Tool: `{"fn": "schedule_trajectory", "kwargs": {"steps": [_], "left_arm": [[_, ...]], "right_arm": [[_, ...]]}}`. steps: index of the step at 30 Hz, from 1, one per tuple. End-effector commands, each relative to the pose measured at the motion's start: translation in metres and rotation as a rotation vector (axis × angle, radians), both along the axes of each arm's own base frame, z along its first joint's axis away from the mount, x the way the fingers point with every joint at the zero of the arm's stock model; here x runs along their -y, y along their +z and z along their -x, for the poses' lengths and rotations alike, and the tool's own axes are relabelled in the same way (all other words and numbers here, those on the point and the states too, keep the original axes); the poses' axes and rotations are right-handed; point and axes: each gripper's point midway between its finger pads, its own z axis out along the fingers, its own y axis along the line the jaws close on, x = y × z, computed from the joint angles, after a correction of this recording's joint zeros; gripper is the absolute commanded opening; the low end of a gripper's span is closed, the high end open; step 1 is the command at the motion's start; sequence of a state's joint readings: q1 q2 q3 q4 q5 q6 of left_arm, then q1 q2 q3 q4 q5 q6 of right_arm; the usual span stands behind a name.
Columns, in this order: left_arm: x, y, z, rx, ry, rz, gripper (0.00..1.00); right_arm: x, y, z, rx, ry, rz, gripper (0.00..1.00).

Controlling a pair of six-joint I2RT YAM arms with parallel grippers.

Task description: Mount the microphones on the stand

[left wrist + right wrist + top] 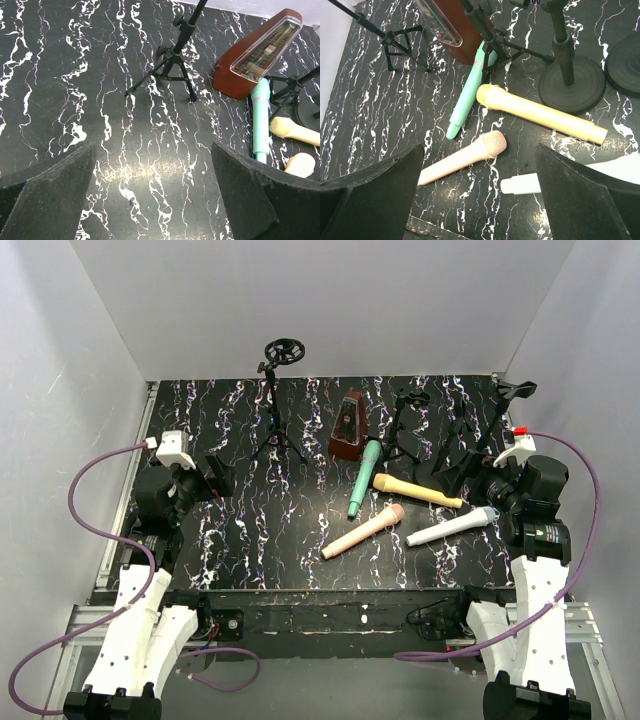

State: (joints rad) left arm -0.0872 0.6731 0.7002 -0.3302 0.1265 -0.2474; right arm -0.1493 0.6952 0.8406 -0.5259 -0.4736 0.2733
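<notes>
In our overhead view four microphones (417,490) lie right of centre on the worktop (250,530); the right wrist view crops the head off the white one (530,183). The teal-green one (364,478) runs nearly upright in frame, head probably toward the metronome (348,427). We see the left hand (153,150) and right hand (480,150) spread apart, empty.

A brown wooden pyramid-shaped metronome with a clear front (348,427) stands upright near the back of the black, white-streaked table (250,530).
</notes>
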Motion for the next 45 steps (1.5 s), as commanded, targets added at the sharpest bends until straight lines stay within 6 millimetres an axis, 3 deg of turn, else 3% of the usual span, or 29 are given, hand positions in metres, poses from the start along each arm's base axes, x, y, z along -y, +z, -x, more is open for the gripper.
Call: {"fn": "schedule_trajectory", "kwargs": {"steps": [1, 14, 20, 24, 27, 30, 34, 38, 41, 45], "left_arm": [[0.007, 0.002, 0.0, 0.01, -0.035, 0.012, 0.98], [0.014, 0.007, 0.003, 0.022, -0.074, 0.034, 0.98], [0.036, 0.006, 0.005, 0.001, -0.177, 0.105, 0.98], [0.054, 0.012, 0.013, -0.033, -0.243, 0.233, 0.98], [0.074, 0.026, 0.024, -0.091, -0.34, 0.327, 0.98], [0.072, 0.03, 0.027, -0.139, -0.301, 0.367, 0.98], [0.063, 0.044, 0.022, -0.11, -0.249, 0.335, 0.98], [0.055, 0.057, -0.006, -0.064, -0.203, 0.281, 0.98], [0.056, 0.065, -0.048, -0.006, -0.221, 0.225, 0.98], [0.072, 0.054, -0.11, 0.06, -0.34, 0.141, 0.93]], "right_arm": [[0.001, 0.009, -0.001, 0.018, -0.015, -0.015, 0.98], [-0.003, 0.006, -0.001, 0.035, 0.039, 0.013, 0.98], [-0.034, 0.005, 0.021, 0.207, 0.424, 0.16, 0.98], [-0.05, -0.008, 0.038, 0.223, 0.608, 0.157, 0.98], [-0.068, -0.014, 0.062, 0.245, 0.792, 0.069, 0.98], [-0.078, -0.02, 0.074, 0.268, 0.894, -0.014, 0.98], [-0.078, -0.03, 0.07, 0.268, 0.928, -0.024, 0.98], [-0.074, -0.036, 0.064, 0.231, 0.917, 0.007, 0.97], [-0.073, -0.036, 0.064, 0.237, 0.914, 0.016, 0.97], [-0.074, -0.036, 0.067, 0.263, 0.916, 0.028, 0.97]]}}
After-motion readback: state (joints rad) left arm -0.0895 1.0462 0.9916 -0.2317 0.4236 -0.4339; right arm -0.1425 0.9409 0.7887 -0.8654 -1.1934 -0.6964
